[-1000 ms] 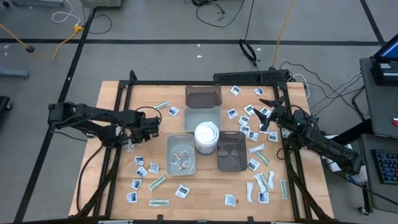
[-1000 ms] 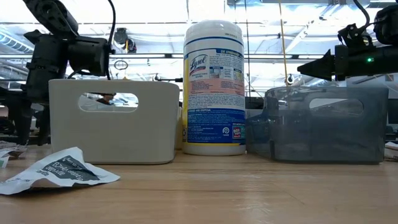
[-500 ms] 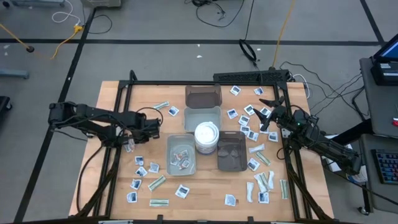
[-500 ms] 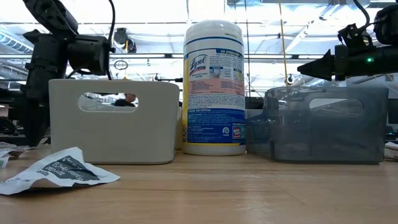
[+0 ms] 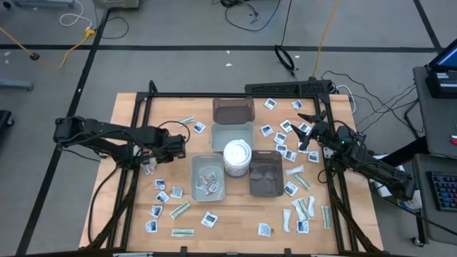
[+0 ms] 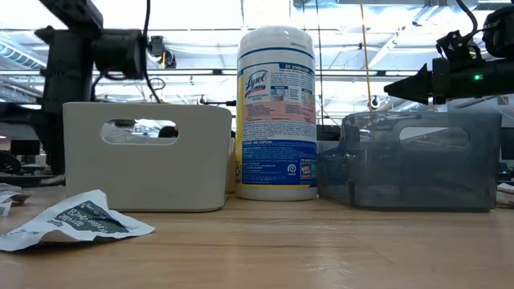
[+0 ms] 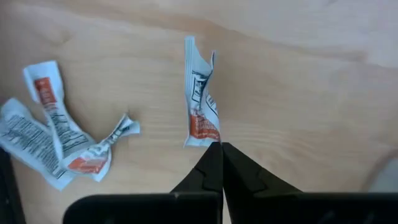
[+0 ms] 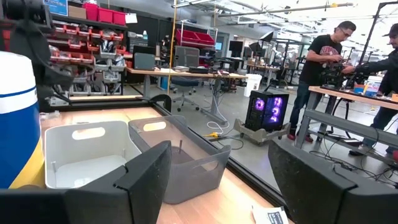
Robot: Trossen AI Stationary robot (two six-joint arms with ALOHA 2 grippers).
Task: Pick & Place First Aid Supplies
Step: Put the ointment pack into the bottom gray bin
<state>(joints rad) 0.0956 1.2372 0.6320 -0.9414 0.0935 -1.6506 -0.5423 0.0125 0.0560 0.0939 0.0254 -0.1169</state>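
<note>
Small packets (image 5: 293,135) lie scattered on the wooden table, both square white ones and narrow strips. My left gripper (image 5: 151,163) is left of the near grey tray (image 5: 208,187) and is shut on a crumpled white packet with orange print (image 7: 200,93). A few similar packets (image 7: 56,137) lie on the wood beside it. My right gripper (image 5: 307,133) hovers over the packets at the far right with its fingers wide open (image 8: 217,180) and empty. It also shows in the low view (image 6: 401,87). My left gripper pinches the packet's orange-printed end (image 7: 204,135) between its two fingertips. The fingers come from above, pointing down. The packet is twisted and reaches away from the fingertips. I cannot tell whether its other end is clear of the wood.
A round white tub (image 5: 237,157) stands in the table's middle among two grey trays and two dark trays (image 5: 265,175). The near grey tray holds a few packets. A black frame rail (image 5: 136,121) runs along the table's sides.
My left gripper has shut on the packet and gone up: in the low view the left arm stands higher than before. The right arm has kept still.
</note>
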